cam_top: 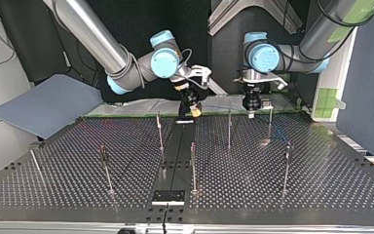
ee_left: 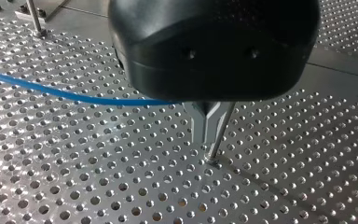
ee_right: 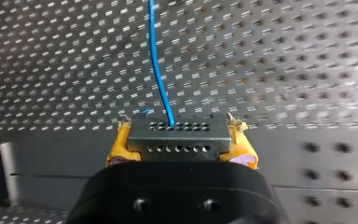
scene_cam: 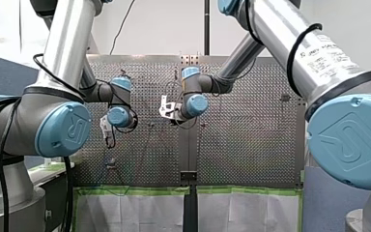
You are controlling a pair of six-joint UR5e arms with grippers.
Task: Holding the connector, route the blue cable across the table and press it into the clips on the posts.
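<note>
Perforated metal plating forms the table (cam_top: 321, 185), split down the middle by a plain dark strip (cam_top: 176, 146) that ends at a small black plate (cam_top: 168, 196) on the top view's near edge. Thin metal posts (cam_top: 193, 168) stand upright and well apart across both halves. Behind the table the room is dark. A grey-blue panel (cam_top: 44, 105) leans down to the table's far left corner in the top view, and a white panel carrying green tape (cam_top: 327, 100) stands at the far right. My right gripper (ee_right: 177, 140) is closed on the connector (ee_right: 177, 126), a grey block with two rows of small holes clamped between the yellow pads (ee_right: 117, 144). In the top view it hangs over the far end of the centre strip. The blue cable (ee_right: 157, 70) leaves the connector's upper row of holes and runs ahead of the gripper over the perforated surface. My left gripper (ee_left: 209, 149) points down at the table with its metal fingers (ee_left: 200, 128) pressed together, just beside the foot of a post. The cable hangs above the plating beside it and disappears under its black body.
</note>
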